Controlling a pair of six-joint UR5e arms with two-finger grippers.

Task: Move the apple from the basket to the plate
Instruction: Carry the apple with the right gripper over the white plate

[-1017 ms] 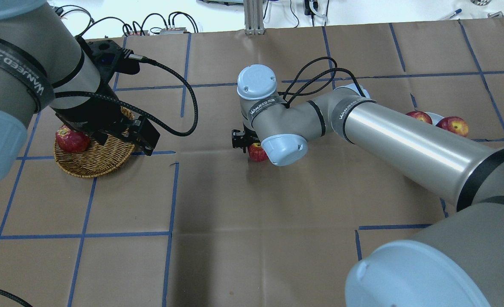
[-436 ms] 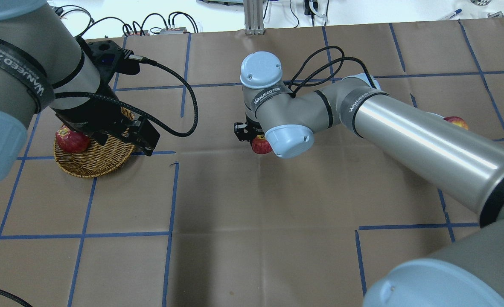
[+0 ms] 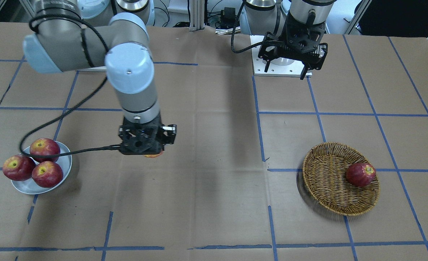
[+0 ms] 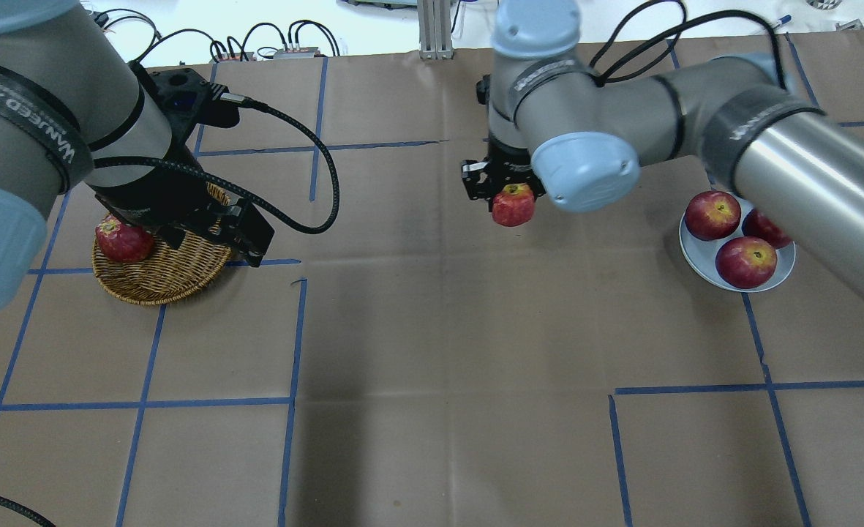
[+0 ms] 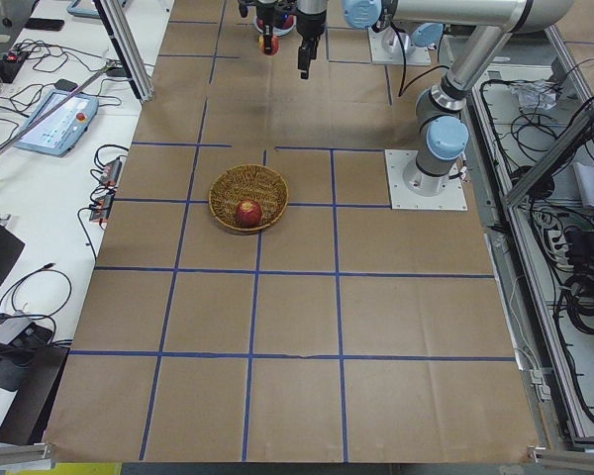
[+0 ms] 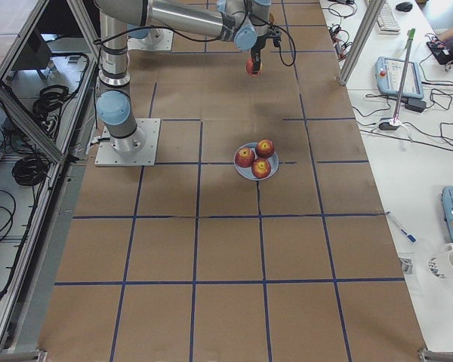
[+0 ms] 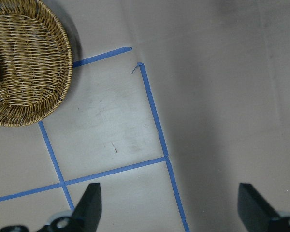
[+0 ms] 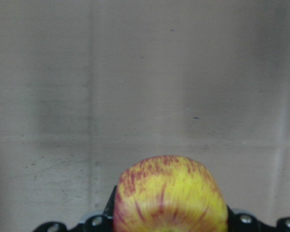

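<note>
My right gripper [image 4: 511,189] is shut on the apple [image 4: 513,206], yellow with red streaks, and holds it above the table, left of the plate [image 4: 701,268]. The apple fills the bottom of the right wrist view [image 8: 169,193]; in the front-facing view only a sliver [image 3: 153,156] shows under the gripper [image 3: 141,148]. The wicker basket [image 4: 175,277] lies at the left and holds one dark red apple [image 4: 123,241]. My left gripper [image 3: 284,72] hangs open and empty above the table, nearer the robot than the basket; its fingers [image 7: 89,203] stand wide apart.
Three dark red apples [image 4: 745,262] lie on the plate [image 3: 25,188] and leave little bare room. Blue tape lines [image 4: 296,329] cross the brown paper table. The right arm's forearm [image 4: 805,176] passes over the plate's far right.
My right arm has carried the apple up, to the right and farther from the robot, toward the plate, which now shows for the most part. The left arm has not moved.
</note>
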